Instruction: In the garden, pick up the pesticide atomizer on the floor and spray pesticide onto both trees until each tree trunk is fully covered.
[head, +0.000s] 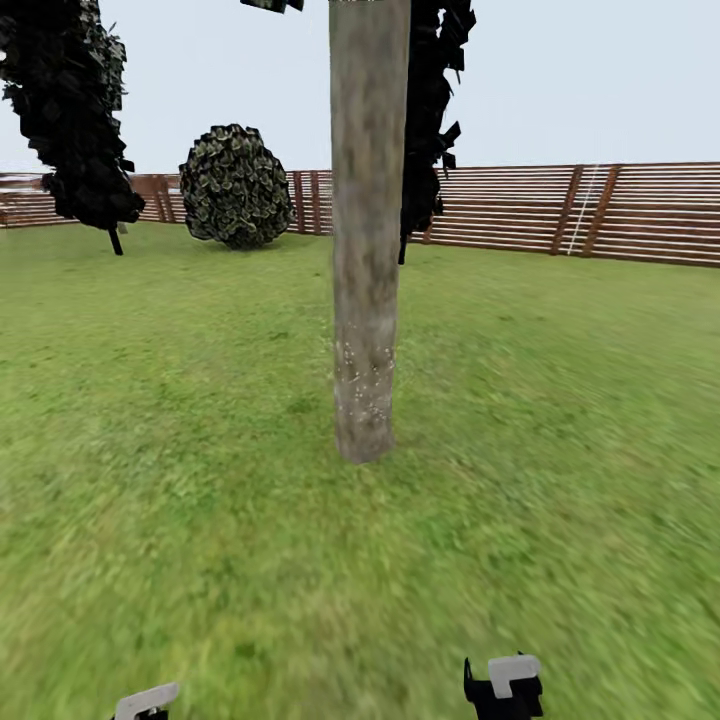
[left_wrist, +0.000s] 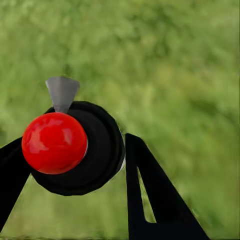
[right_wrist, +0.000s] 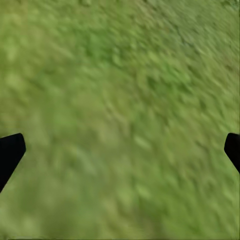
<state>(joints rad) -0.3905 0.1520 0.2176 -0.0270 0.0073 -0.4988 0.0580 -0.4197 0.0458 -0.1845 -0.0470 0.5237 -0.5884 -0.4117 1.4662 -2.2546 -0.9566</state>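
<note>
Holding the pesticide atomizer (left_wrist: 75, 150), red cap and grey nozzle showing, left gripper (left_wrist: 70, 165) is clamped round its black body. Tree trunk (head: 366, 250) stands upright on the lawn (head: 180, 420) straight ahead, pale specks low down. Right gripper (right_wrist: 120, 150) is spread, empty.

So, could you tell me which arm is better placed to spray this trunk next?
Left: the left gripper grips the atomizer; the right gripper is open over grass. The tree trunk stands straight ahead.
</note>
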